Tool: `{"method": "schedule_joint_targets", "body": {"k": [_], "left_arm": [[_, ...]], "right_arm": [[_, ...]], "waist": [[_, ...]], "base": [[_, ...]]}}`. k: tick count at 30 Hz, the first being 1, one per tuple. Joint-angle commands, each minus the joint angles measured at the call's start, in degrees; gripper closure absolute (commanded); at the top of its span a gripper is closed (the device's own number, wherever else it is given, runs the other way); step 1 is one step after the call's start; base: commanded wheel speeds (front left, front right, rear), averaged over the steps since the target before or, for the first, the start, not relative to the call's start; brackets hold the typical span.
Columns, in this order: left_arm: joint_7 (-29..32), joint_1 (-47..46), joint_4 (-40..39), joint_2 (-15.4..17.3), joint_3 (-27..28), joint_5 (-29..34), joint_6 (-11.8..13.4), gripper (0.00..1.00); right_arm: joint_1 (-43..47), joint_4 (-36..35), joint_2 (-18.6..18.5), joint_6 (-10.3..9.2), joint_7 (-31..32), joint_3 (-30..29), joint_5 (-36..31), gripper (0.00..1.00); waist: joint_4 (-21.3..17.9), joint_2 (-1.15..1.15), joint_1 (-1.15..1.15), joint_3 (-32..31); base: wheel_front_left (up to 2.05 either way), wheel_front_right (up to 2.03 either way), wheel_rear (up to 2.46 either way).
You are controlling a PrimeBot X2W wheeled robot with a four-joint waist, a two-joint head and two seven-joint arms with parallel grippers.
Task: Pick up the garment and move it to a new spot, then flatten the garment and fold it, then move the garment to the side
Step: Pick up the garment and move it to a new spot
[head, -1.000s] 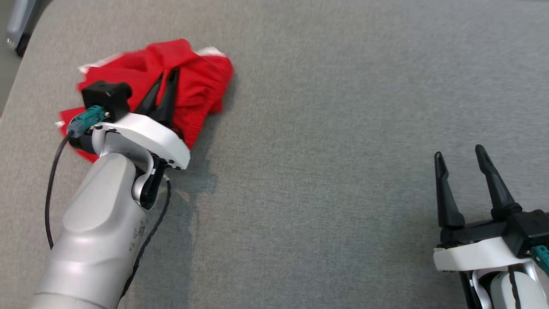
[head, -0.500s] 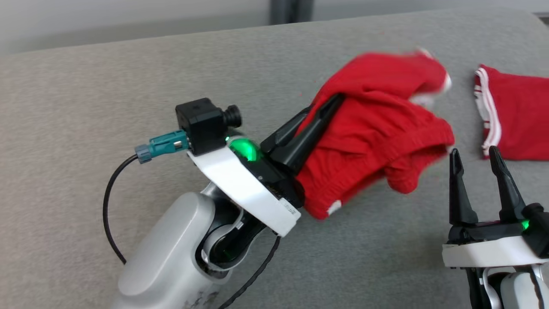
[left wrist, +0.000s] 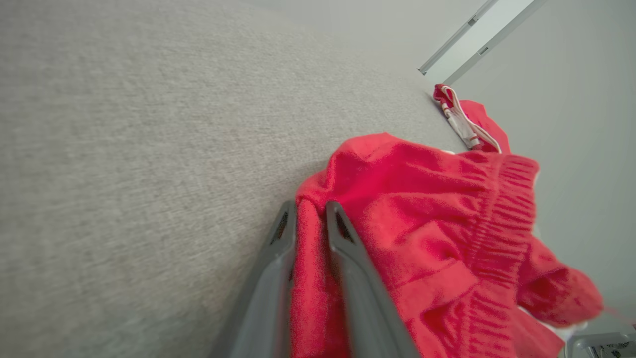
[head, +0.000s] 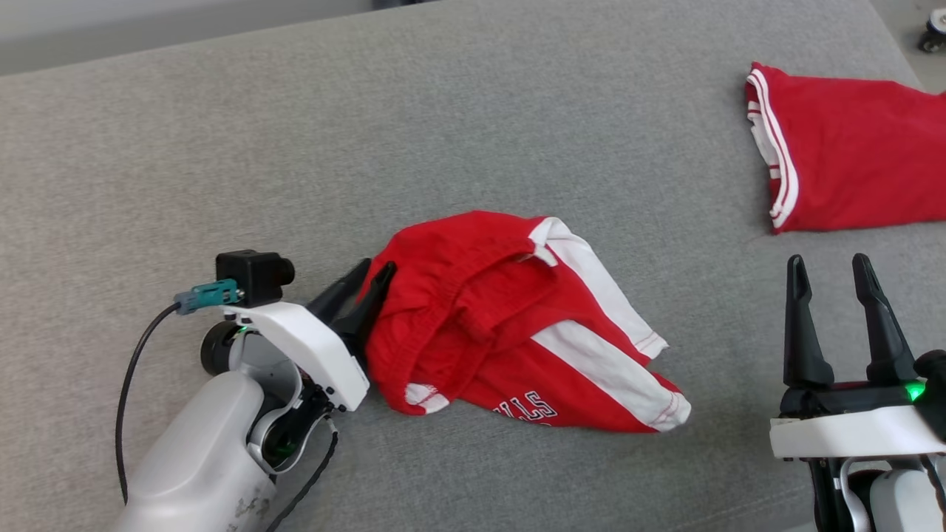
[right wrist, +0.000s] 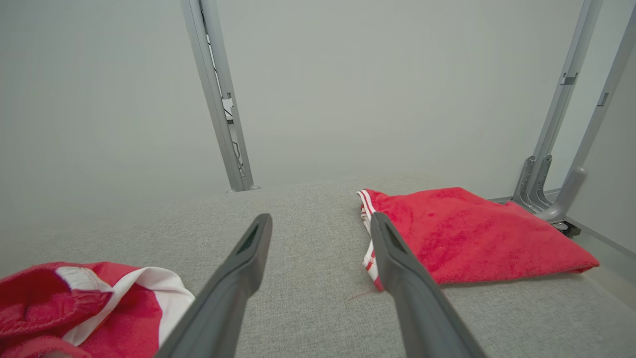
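The garment (head: 502, 325) is a crumpled pair of red shorts with white side stripes and dark lettering, lying in a heap on the grey surface (head: 458, 133). At its left edge my left gripper (head: 377, 266) lies low, pointing right. In the left wrist view that gripper (left wrist: 310, 205) has its fingers nearly together with a fold of the garment (left wrist: 422, 199) pinched between them. My right gripper (head: 828, 260) stands open at the lower right, holding nothing, well to the right of the heap. The right wrist view shows that gripper (right wrist: 320, 218) and a corner of the garment (right wrist: 74, 308) at lower left.
A second red piece (head: 850, 162) with white trim lies folded flat at the far right, beyond my right gripper's tips (right wrist: 472, 233). Grey metal uprights (right wrist: 218, 99) and a frame foot (right wrist: 546, 194) stand past the surface's far edge.
The camera has swung, bringing the folded red piece into view. My left gripper carried the garment rightward and down onto the surface; it now rests as a heap in the middle.
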Motion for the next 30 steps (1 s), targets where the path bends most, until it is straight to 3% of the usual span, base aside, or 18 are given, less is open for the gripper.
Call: {"method": "schedule_joint_targets", "body": {"k": [1, 4, 6, 8, 13, 17, 20, 24, 30], "left_arm": [[-0.9, 0.4, 2.6, 1.1, 0.2, 0.0, -0.2, 0.0], [-4.2, -0.4, 4.4, 1.1, 0.2, 0.4, -0.8, 0.0], [-7.7, -0.3, 3.9, 3.1, -0.8, 3.5, -1.0, 0.0], [-14.4, 2.2, 0.9, 5.4, -0.1, 7.1, 1.6, 0.0], [-18.0, 11.1, -11.8, 8.3, 4.7, 11.0, 8.0, 0.0], [-18.2, 20.9, -23.1, 8.0, 10.3, 16.6, 12.7, 0.0], [-18.2, 29.1, -27.1, 6.7, 14.1, 21.7, 14.7, 0.0], [-18.2, 38.1, -28.0, 4.0, 18.5, 28.4, 15.0, 0.0], [-18.2, 44.0, -27.8, -2.6, 25.3, 33.9, 11.1, 0.0]], "right_arm": [[0.1, 0.3, -0.2, 0.01, 0.0, -0.2, -0.5, 0.0], [0.8, 0.7, -0.3, 0.01, 0.0, -0.4, -1.2, 0.0], [1.3, 0.8, -0.3, 0.0, 0.0, -0.3, -1.8, 0.0], [2.5, 0.5, -0.3, 0.0, 0.0, -1.0, -2.7, 0.0], [5.6, -0.1, -0.2, 0.01, 0.0, -2.9, -5.4, 0.0], [8.2, -1.4, -0.3, 0.0, 0.0, -4.1, -7.8, 0.0], [10.3, -1.6, -0.2, 0.01, 0.0, -4.1, -9.6, 0.0], [12.4, -1.5, -0.2, 0.0, 0.0, -4.8, -11.1, 0.0], [14.9, -0.1, -0.3, 0.0, 0.0, -3.9, -10.8, 0.0]], "waist": [[0.7, 0.0, 0.0, -0.6], [1.9, 0.0, 0.0, -2.2], [2.4, 0.0, 0.0, -3.9], [3.3, 0.0, 0.0, -6.9], [5.8, 0.0, 0.0, -11.5], [8.0, 0.0, 0.0, -14.3], [9.4, 0.0, 0.0, -16.9], [11.2, 0.0, 0.0, -19.2], [14.1, 0.0, 0.0, -20.8]], "base": [[0.0, 0.0, 0.0], [0.0, 0.0, 0.0], [0.0, 0.0, 0.0], [0.0, 0.0, 0.0], [0.0, 0.0, 0.0], [0.0, 0.0, 0.0], [0.0, 0.0, 0.0], [0.0, 0.0, 0.0], [0.0, 0.0, 0.0]]}}
